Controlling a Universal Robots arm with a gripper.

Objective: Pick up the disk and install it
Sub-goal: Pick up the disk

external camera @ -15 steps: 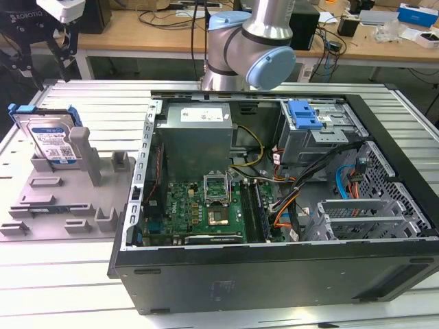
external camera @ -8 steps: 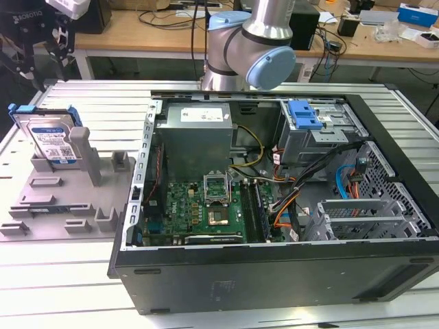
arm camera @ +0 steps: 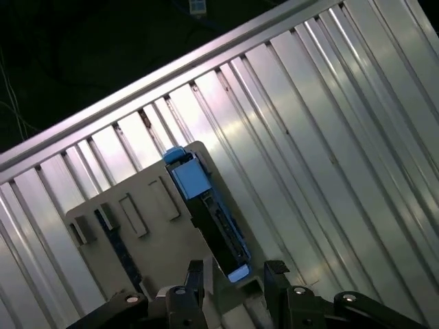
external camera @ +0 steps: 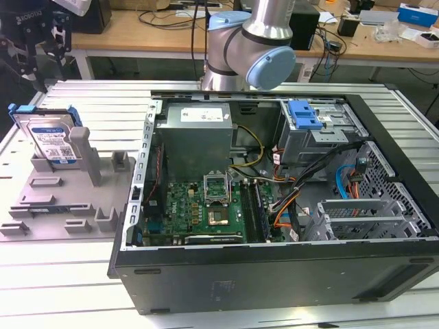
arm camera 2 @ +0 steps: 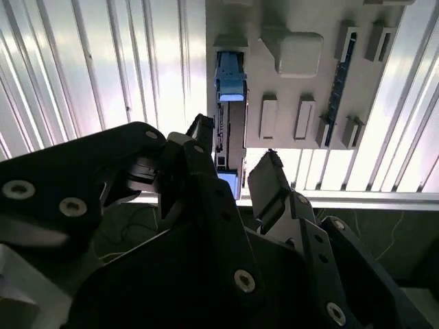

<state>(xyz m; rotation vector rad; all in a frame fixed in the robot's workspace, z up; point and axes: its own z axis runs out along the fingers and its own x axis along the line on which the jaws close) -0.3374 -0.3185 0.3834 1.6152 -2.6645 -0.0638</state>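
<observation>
The disk stands on edge in a grey holder at the exterior view's left, its silver face and white-and-blue label showing inside the blue rail. My gripper hangs above it, apart from it. In both wrist views the disk appears edge-on, a dark strip with blue end tabs. The gripper is open, its two black fingers lined up on either side of the disk's nearer end with nothing held between them.
An open computer case lies at the exterior view's right, with the motherboard, cables and a grey drive cage topped by a blue latch. The ribbed metal table carries both. A cluttered desk runs behind.
</observation>
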